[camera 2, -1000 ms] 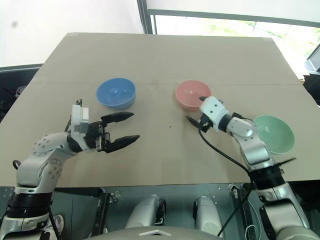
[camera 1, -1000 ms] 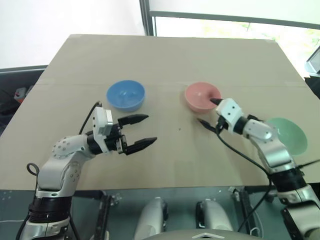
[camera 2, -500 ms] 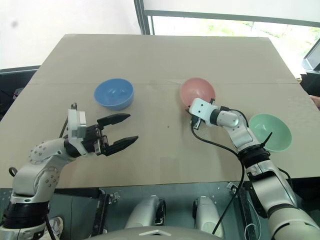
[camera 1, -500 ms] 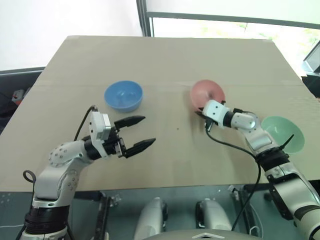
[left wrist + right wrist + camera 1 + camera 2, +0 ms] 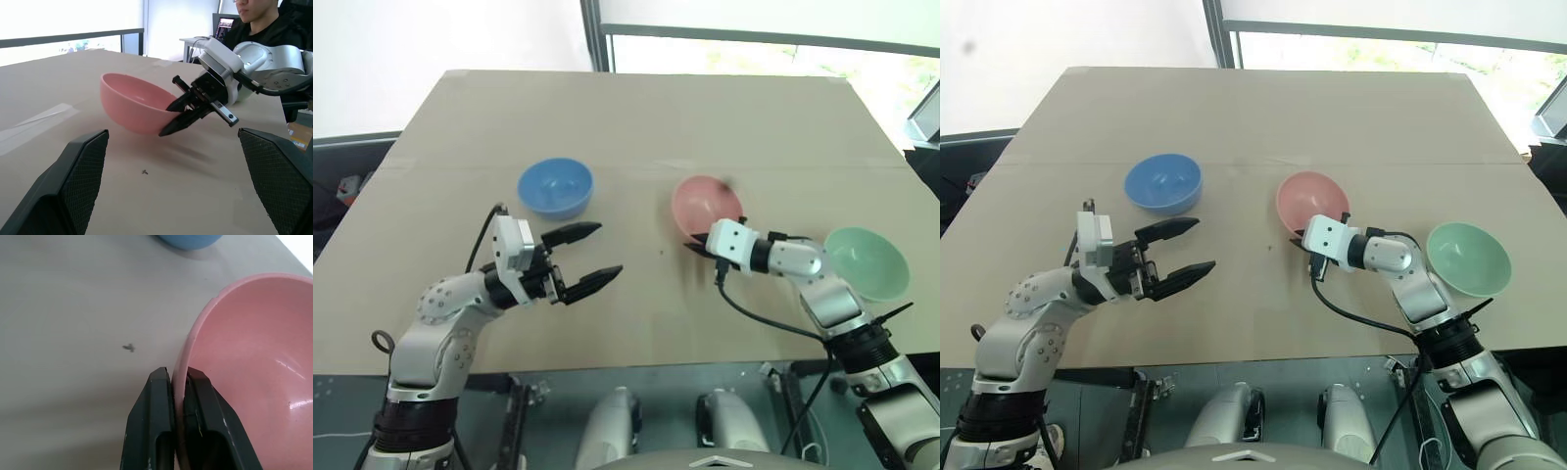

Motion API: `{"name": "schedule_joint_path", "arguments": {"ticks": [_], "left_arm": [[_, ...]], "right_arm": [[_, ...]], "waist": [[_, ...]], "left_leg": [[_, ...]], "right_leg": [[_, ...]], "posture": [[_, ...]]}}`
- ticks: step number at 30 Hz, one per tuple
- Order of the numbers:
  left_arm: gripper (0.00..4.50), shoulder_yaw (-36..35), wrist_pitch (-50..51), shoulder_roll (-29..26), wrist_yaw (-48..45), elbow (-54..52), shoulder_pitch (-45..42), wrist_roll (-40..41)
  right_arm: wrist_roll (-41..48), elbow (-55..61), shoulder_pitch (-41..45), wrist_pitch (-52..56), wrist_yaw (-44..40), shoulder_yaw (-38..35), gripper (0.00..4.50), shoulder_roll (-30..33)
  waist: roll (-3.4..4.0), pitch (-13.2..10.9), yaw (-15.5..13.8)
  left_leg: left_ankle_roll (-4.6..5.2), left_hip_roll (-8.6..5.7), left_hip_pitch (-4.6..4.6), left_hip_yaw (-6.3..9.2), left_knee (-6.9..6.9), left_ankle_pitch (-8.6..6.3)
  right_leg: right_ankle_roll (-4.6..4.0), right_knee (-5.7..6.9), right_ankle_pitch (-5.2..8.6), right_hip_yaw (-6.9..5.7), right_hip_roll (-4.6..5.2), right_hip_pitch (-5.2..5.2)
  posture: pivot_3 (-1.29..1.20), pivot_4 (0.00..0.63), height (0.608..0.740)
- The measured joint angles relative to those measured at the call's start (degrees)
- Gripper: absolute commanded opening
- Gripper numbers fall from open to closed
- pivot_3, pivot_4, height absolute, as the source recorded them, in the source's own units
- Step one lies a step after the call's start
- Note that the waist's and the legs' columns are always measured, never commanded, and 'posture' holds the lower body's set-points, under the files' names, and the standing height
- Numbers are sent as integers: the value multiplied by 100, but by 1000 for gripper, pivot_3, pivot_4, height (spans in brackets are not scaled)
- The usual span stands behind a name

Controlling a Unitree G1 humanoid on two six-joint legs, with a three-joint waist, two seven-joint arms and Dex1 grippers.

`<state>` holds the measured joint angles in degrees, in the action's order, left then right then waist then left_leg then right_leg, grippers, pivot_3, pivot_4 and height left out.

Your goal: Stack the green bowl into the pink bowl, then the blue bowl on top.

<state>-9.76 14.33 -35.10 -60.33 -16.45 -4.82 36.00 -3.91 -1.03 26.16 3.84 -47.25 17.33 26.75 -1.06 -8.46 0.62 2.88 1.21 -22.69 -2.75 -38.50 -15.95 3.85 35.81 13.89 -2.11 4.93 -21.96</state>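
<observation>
My right gripper (image 5: 697, 244) is shut on the near rim of the pink bowl (image 5: 705, 203), one finger inside and one outside (image 5: 178, 374). The pink bowl (image 5: 132, 100) hangs tilted, just above the brown table (image 5: 636, 117). To the right of that arm the green bowl (image 5: 867, 262) rests upright near the table's right front edge. At mid left stands the blue bowl (image 5: 555, 186). My left gripper (image 5: 607, 250) hovers open and holding nothing, in front of the blue bowl and pointing toward the pink one.
The table's front edge (image 5: 626, 370) runs just below both arms, and a black cable (image 5: 773, 318) loops from the right wrist. A seated person (image 5: 259, 22) and a monitor (image 5: 226, 22) are beyond the table's right side.
The right gripper has shut on the pink bowl's rim, tipped the bowl up and drawn it left and nearer. The left arm has stayed still.
</observation>
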Motion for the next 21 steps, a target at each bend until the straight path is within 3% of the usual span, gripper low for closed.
{"name": "schedule_joint_path", "arguments": {"ticks": [9, 15, 20, 21], "left_arm": [[4500, 151, -102, 150, -59, 202, -262, -96], [4500, 207, -101, 163, -229, 258, -290, -92], [4500, 263, -102, 226, -248, 373, -356, -94], [4500, 307, -102, 245, -255, 386, -373, -94]], "right_arm": [[60, 419, -96, 330, 93, -119, 50, 41], [1059, 1531, -693, 1001, -150, -764, 50, 283], [1334, 1875, -843, 1351, -180, -907, 50, 441], [1330, 1867, -835, 1353, -183, -889, 593, 443]], "waist": [[-1, 0, -13], [0, 0, -40], [-2, 1, -36], [-2, 1, -36]], "left_leg": [[1, -2, -2, 1, 1, 0], [2, 0, -6, 4, 4, -1], [2, -1, 6, 2, 0, -1], [2, -1, 7, 3, 0, -1]], "right_leg": [[0, -1, 0, -1, 0, 0], [0, -2, 0, -5, 0, 1], [0, -1, 0, -3, 0, 6], [0, 1, 0, -2, 0, 6]], "posture": [[0, 150, 740], [0, 150, 740], [0, 150, 740], [0, 150, 740]]}}
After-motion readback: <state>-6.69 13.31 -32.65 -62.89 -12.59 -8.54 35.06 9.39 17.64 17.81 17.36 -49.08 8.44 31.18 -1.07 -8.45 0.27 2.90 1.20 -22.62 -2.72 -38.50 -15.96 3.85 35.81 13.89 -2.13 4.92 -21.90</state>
